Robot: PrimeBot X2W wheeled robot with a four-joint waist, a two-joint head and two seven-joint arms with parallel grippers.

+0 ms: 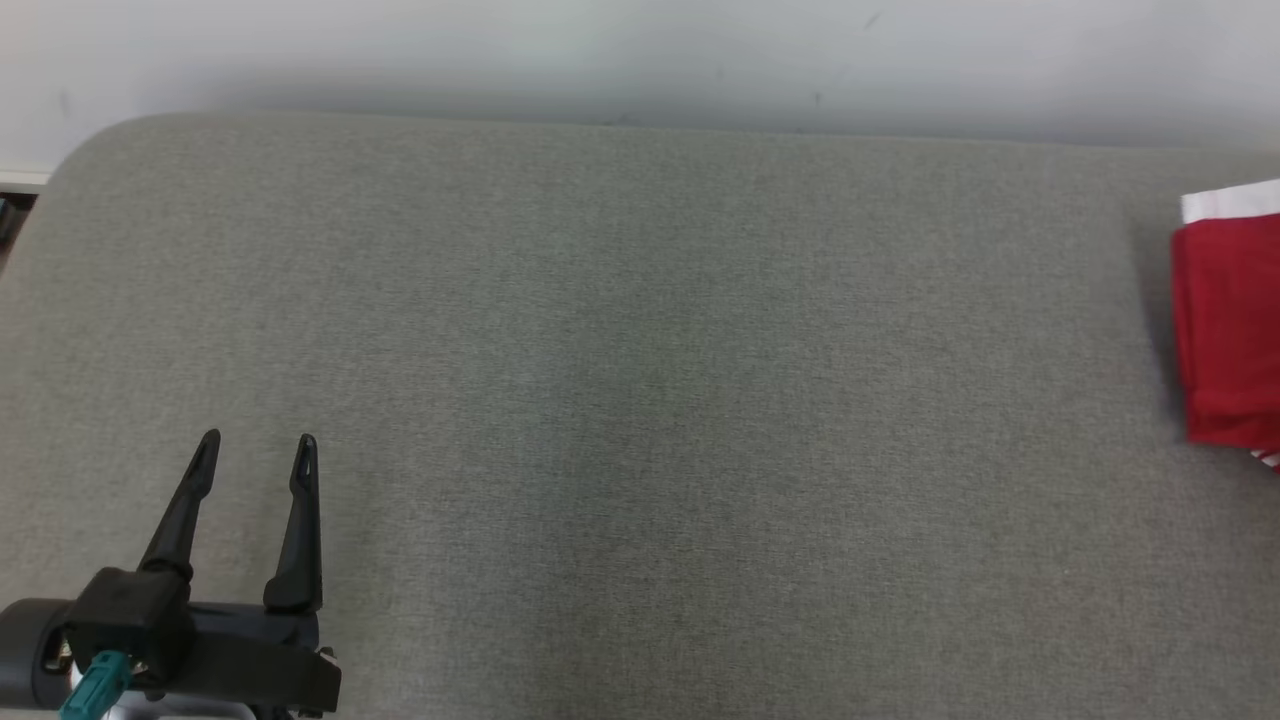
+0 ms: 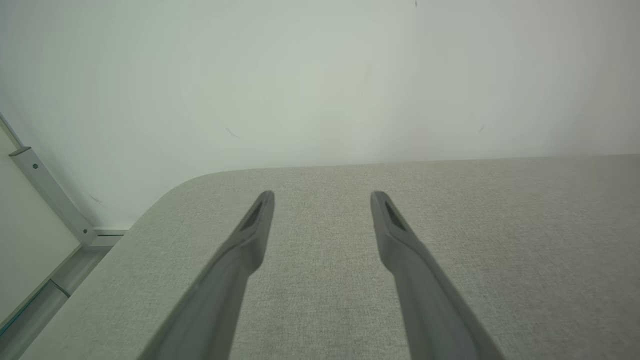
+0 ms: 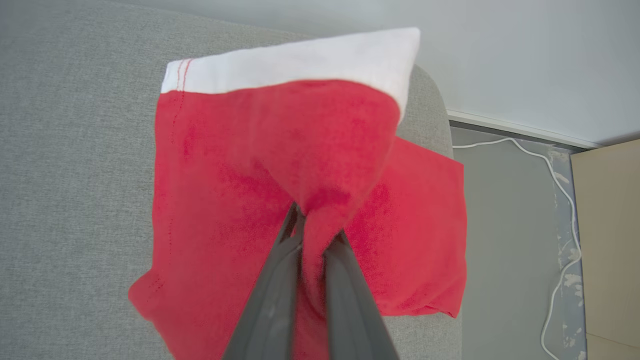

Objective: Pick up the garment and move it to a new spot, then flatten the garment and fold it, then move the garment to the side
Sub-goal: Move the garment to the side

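The garment [image 1: 1232,320] is red cloth with a white band, folded and lying at the far right of the grey table [image 1: 640,400]. In the right wrist view the garment [image 3: 240,165] spreads over the table's right end, partly overhanging it. My right gripper [image 3: 312,220] is shut on a pinched ridge of the red cloth, pulled up between its fingers. My left gripper [image 1: 258,445] stands open at the lower left, far from the garment. Between its fingers [image 2: 252,225] in the left wrist view there is only bare table.
A white wall [image 1: 640,50] runs behind the table. Past the table's right end lies grey floor [image 3: 505,240] with a white cable [image 3: 567,210] and a tan cabinet [image 3: 607,235]. A metal frame [image 2: 47,195] stands at the table's left corner.
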